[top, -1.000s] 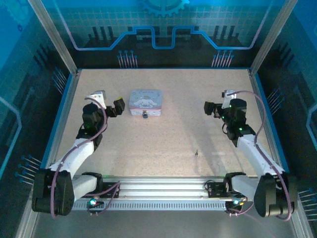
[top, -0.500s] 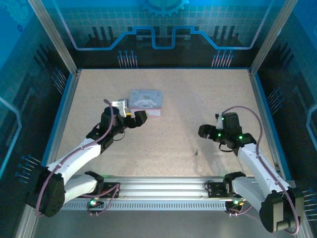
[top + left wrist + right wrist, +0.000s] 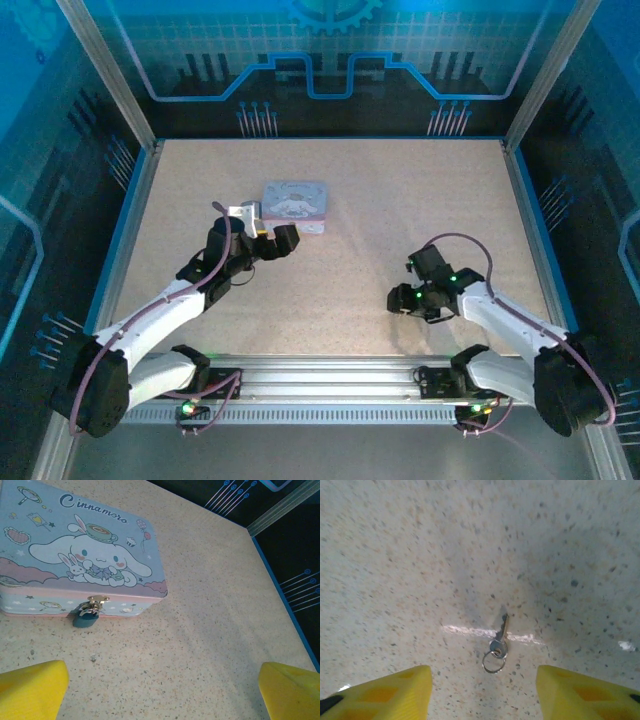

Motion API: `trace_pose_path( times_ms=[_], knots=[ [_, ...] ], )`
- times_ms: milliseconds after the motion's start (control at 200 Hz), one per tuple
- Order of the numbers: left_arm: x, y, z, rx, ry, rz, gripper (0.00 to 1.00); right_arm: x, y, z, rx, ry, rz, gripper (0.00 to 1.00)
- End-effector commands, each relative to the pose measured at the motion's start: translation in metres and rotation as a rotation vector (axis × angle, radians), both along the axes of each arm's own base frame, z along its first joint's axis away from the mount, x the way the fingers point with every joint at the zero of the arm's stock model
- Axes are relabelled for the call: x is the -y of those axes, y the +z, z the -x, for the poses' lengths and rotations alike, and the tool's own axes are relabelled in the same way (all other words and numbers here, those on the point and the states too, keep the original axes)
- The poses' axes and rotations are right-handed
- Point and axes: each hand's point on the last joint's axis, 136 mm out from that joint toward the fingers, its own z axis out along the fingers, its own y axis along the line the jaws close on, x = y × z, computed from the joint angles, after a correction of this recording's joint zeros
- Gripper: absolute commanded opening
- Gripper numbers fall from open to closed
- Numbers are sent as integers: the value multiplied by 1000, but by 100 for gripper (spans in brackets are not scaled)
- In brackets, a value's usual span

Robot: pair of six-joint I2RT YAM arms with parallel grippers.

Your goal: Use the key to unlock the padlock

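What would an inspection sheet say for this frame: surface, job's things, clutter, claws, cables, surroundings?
Surface: speckled beige table.
Job's things: padlock hangs from the hasp of the pastel cartoon box; key with its ring lies flat on the table, untouched.
Clutter: nothing seen.
Claws: left claw open, aimed at the padlock, apart from it; right claw open over the key, one finger on each side, no contact.
Cables: purple cable loops along each arm, away from both things.
Surroundings: blue-lit enclosure walls, metal frame.
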Motion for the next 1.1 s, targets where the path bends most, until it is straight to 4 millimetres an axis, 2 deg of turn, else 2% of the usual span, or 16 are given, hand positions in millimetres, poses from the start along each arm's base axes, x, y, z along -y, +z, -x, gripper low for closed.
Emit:
trace_pose_path(
  times_ms=[0,520,790,1095],
  knots=[
    [-1,2,0,6,12,-3,99,2,-8,6,-36,8,64,49],
    [-3,-1,2,3,14,-16,99,-6,-24,0,-76,114,227,35],
    [-3,-1,2,3,15,-19,99,-6,-23,-4,-66,127,253,30],
    [-3,-1,3,2,9,-16,99,-5,-19,-9,-38,143,268,20]
  ],
)
